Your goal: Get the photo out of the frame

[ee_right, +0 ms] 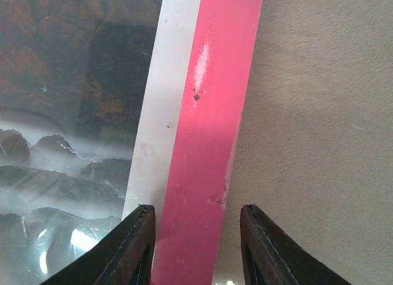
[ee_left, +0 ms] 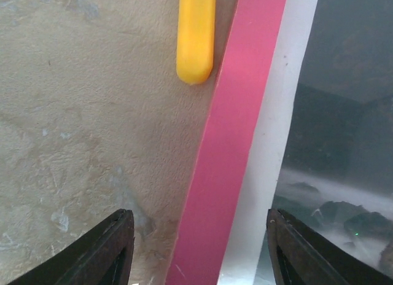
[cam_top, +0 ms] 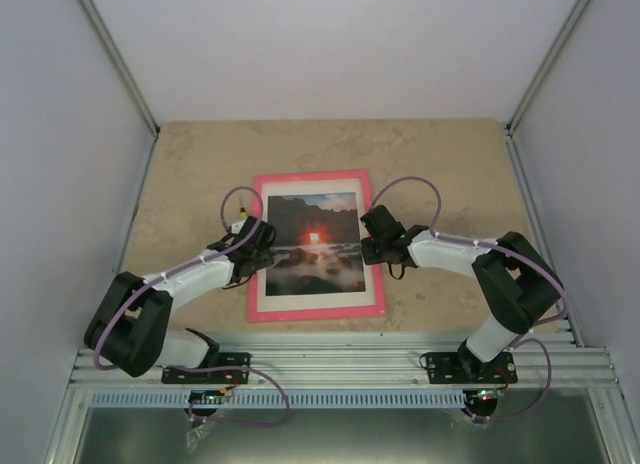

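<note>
We've got the photo (cam_top: 313,246) sitting in the pink frame (cam_top: 316,174), flat on the surface (cam_top: 200,159). Left jaws wide open over the frame's left edge, right jaws open narrower astride its right edge, gripping nothing.

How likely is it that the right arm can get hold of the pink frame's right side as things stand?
Probably yes. The right gripper sits open astride the right side of the frame, one finger by the white mat, the other over the table. The frame's pink side lies between them. Whether the fingers touch down is unclear.
</note>
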